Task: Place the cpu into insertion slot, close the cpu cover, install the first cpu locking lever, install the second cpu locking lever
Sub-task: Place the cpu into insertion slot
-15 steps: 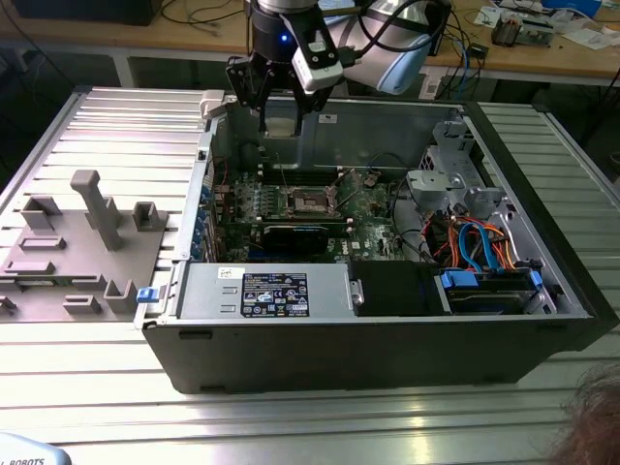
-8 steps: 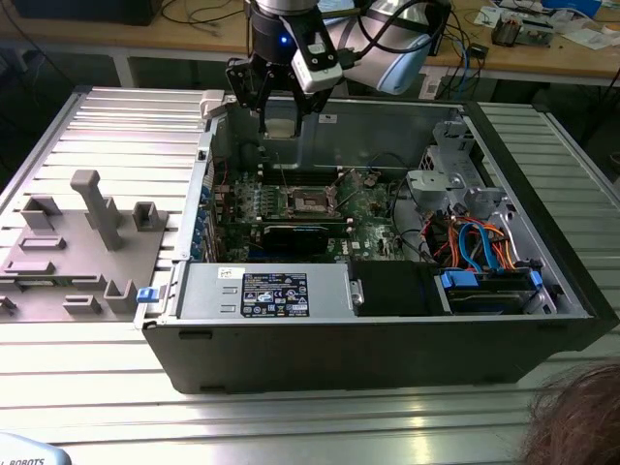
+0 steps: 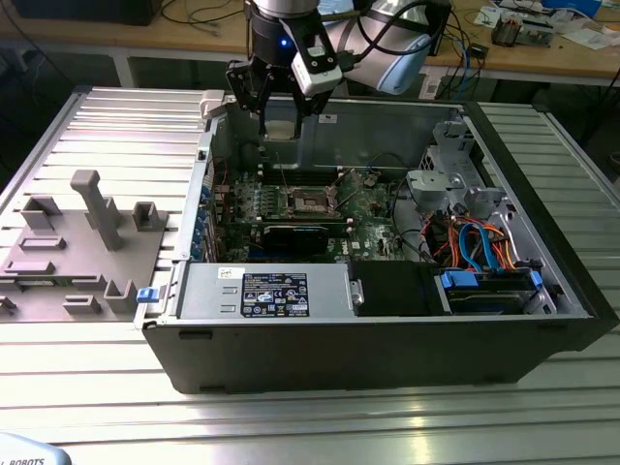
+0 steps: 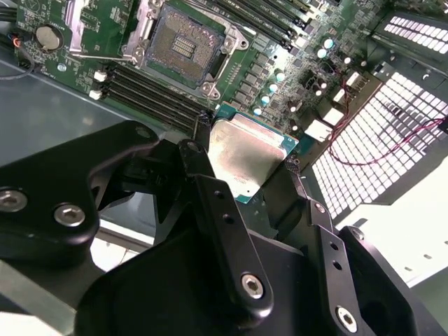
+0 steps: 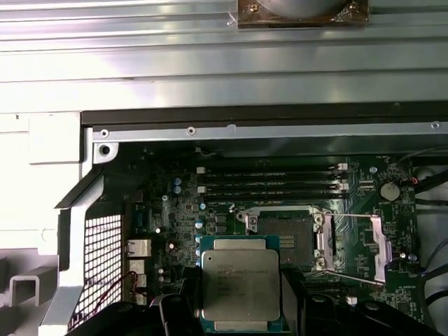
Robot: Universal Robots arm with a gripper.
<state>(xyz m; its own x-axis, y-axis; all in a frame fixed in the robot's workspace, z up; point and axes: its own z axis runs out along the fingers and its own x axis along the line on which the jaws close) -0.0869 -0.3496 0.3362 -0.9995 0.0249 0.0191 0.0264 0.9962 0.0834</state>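
The cpu [image 5: 240,282] is gripped in the clenched jaws, raised above the board [image 5: 175,210] near the open slot [image 5: 283,241]. The slot may be damaged if the cpu is lowered tilted or misaligned.

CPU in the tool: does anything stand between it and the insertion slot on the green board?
Nothing visible does. The small flat silver-topped cpu, gripped in the black tool, hangs near the square dark-centred insertion slot; the thin silvery cpu cover is swung aside, leaving the socket bare.
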